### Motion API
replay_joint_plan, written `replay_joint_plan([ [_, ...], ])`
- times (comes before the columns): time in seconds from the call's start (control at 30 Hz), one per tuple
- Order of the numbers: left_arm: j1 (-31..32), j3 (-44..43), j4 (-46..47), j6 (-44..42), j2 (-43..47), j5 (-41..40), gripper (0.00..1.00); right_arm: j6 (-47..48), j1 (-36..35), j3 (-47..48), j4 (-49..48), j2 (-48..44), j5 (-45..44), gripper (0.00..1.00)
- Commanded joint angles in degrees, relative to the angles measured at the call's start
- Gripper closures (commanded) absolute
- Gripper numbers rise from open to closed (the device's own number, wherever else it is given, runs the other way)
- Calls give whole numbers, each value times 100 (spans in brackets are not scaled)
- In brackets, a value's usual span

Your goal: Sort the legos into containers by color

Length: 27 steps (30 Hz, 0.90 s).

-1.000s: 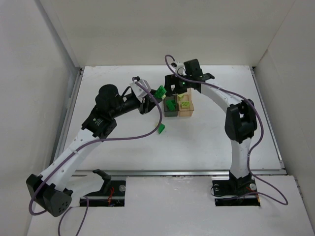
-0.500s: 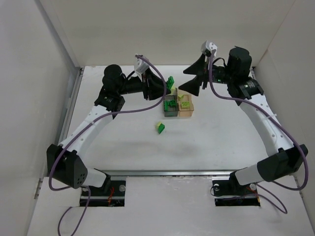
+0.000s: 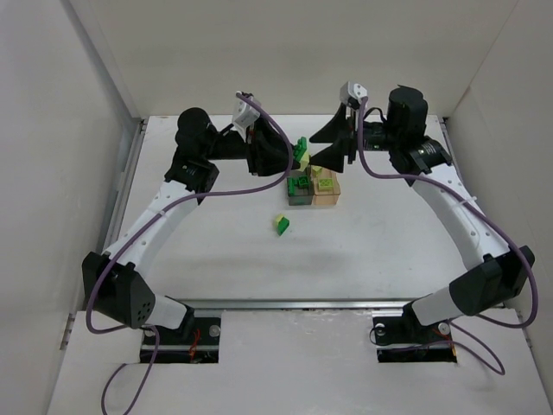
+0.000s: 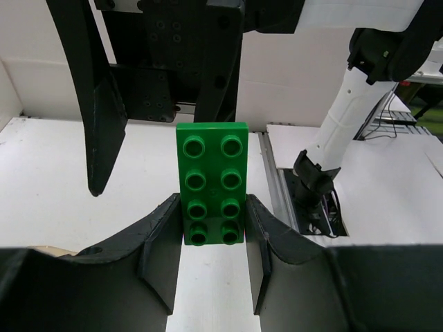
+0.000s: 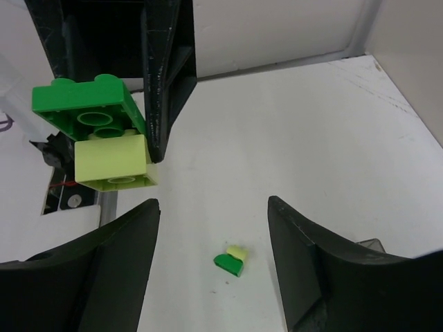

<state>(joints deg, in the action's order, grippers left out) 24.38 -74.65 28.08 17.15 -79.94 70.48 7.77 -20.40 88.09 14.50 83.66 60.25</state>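
Observation:
My left gripper [image 3: 294, 156] [image 4: 212, 211] is shut on a dark green lego [image 4: 212, 181], held up in the air just behind and left of the containers. In the right wrist view a pale yellow-green lego [image 5: 111, 162] is stuck under this green lego [image 5: 79, 105]. My right gripper [image 3: 327, 143] [image 5: 211, 207] is open and empty, facing the held legos from the right. The smoky grey container [image 3: 299, 188] and the pale orange container [image 3: 327, 187] stand side by side, each with legos inside. A small green and yellow-green lego pair [image 3: 281, 224] [image 5: 231, 260] lies on the table.
White walls close in the table at the back and on both sides. A metal rail [image 3: 302, 303] runs along the near edge. Purple cables loop from both arms.
My right arm swung up from low over the containers. In the last half second my left gripper moved the legos slightly right, and my right gripper moved left, closer to them.

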Motion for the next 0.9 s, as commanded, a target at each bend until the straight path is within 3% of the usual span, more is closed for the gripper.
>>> replay_joint_plan([
  [0.0, 14, -172, 348, 87, 110, 238, 100, 180, -104, 129, -237, -25, 513, 31],
  [0.4, 14, -156, 348, -27, -127, 177, 100, 181, -385, 235, -105, -192, 532, 28],
  [0.57, 14, -102, 348, -27, -127, 177, 100, 181, -385, 366, -44, -192, 470, 33],
  [0.8, -161, -233, 348, -141, -127, 124, 100, 576, -385, 261, 686, -183, 295, 11],
  [0.87, -223, -295, 348, -141, -180, 71, 100, 656, -385, 261, 861, -183, 294, 9],
])
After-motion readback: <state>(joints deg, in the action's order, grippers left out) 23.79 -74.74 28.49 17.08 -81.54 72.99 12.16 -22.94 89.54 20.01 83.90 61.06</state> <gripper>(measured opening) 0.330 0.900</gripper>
